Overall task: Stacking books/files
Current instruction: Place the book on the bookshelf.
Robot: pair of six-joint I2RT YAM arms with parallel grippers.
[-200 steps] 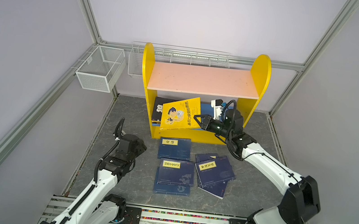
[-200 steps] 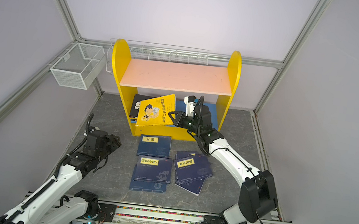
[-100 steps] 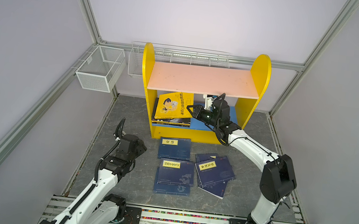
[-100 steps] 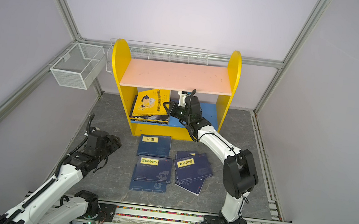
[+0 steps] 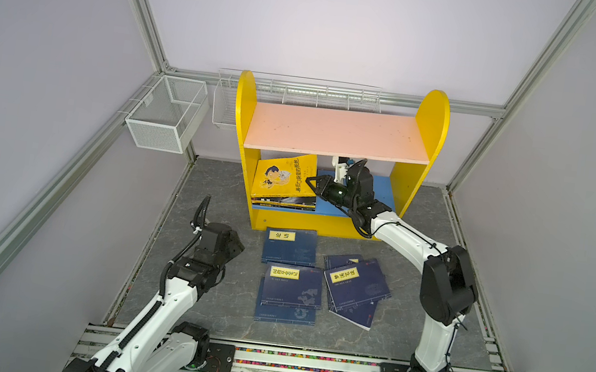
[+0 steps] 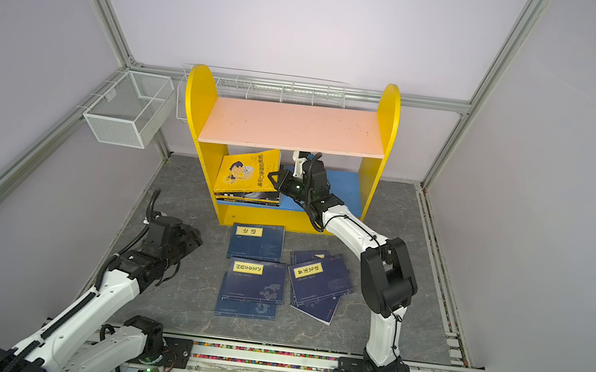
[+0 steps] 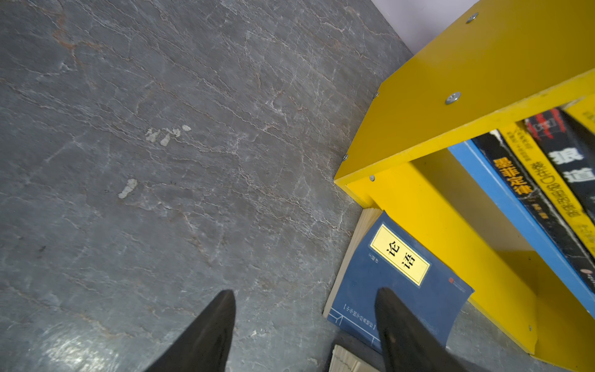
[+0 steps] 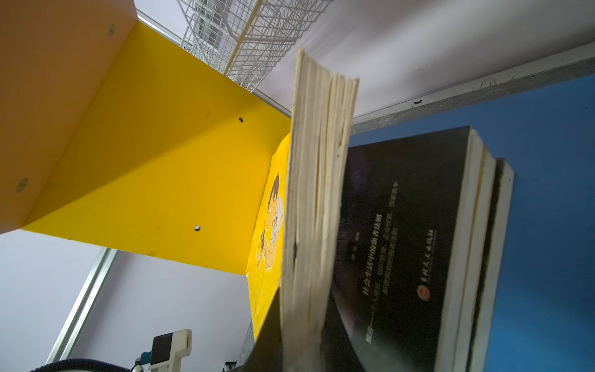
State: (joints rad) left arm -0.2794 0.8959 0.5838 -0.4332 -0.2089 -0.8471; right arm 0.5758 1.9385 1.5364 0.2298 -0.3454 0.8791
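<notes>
My right gripper (image 5: 311, 181) (image 6: 273, 176) reaches into the bookcase's lower bay, shut on the edge of a yellow book (image 5: 284, 175) (image 6: 245, 170) with a cartoon boy. The book tilts over a flat stack of black and yellow books (image 5: 283, 203). In the right wrist view its page edge (image 8: 317, 193) runs between the fingers, beside the black books (image 8: 402, 225). Several navy books with yellow labels (image 5: 290, 246) (image 5: 293, 286) (image 5: 355, 284) lie on the floor. My left gripper (image 5: 231, 247) (image 7: 306, 293) hangs open over the floor beside a navy book (image 7: 399, 283).
The yellow bookcase has a pink top shelf (image 5: 338, 131) and a blue lower shelf (image 5: 384, 190), bare on its right half. White wire baskets hang on the left wall (image 5: 165, 114) and behind the bookcase (image 5: 301, 89). Grey stone floor (image 7: 161, 161) lies left of the books.
My right gripper has carried the yellow book further into the lower bay, over the stack at its left. The left arm has not moved.
</notes>
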